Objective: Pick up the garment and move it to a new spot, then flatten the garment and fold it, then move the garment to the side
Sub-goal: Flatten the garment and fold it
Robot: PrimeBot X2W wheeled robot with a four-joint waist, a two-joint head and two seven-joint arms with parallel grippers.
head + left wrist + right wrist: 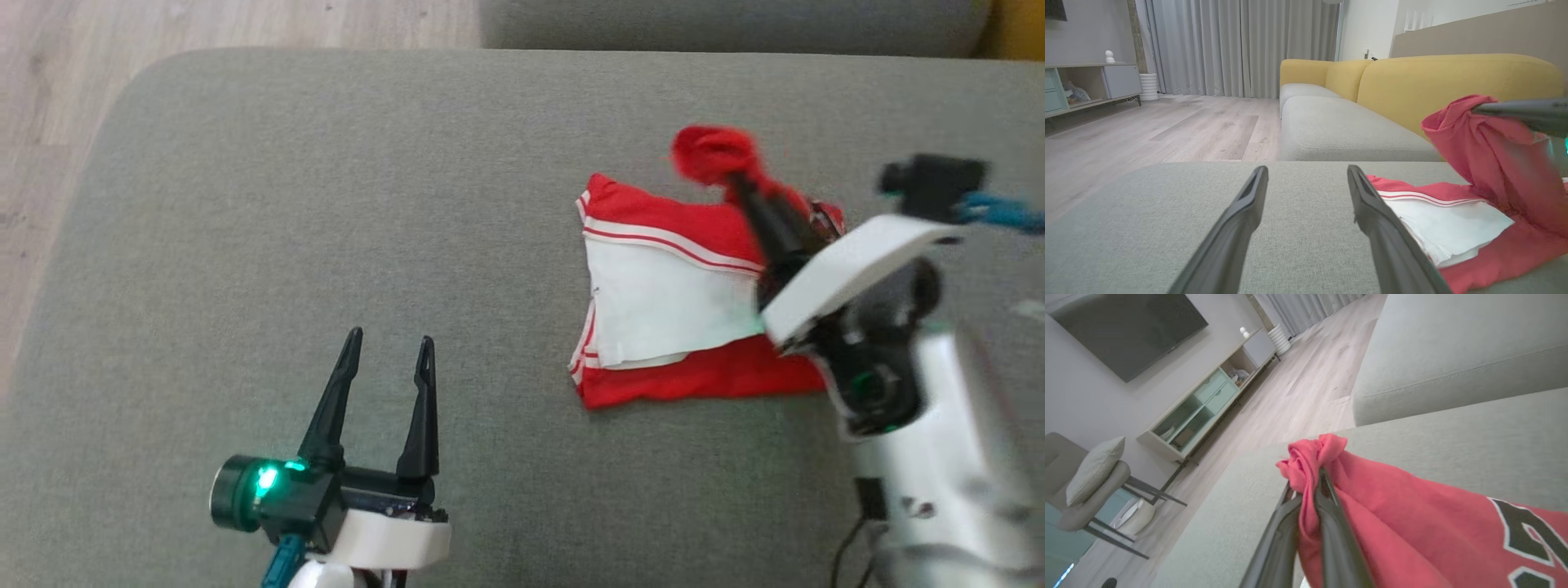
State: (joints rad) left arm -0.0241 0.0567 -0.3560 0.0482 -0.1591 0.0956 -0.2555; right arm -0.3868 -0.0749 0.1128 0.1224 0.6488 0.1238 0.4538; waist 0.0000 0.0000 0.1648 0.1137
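Note:
A red and white garment (678,302) lies on the grey cushion (326,245), right of centre in the head view. My right gripper (739,181) is shut on a bunched red corner of it, lifted above the rest. The right wrist view shows that red fabric (1310,461) pinched between my two dark fingers (1331,522), with black and white lettering on the cloth at lower right. My left gripper (389,353) stands open at the lower left, well apart from the garment. In the left wrist view the garment (1453,220) lies just right of my left gripper (1306,171), one corner raised.
The grey cushion spreads wide to the left of the garment, with wooden floor (49,122) beyond its left edge. A second grey cushion (1339,130) and a yellow sofa back (1445,81) lie behind. A low cabinet (1204,408) and a chair (1094,486) stand across the room.

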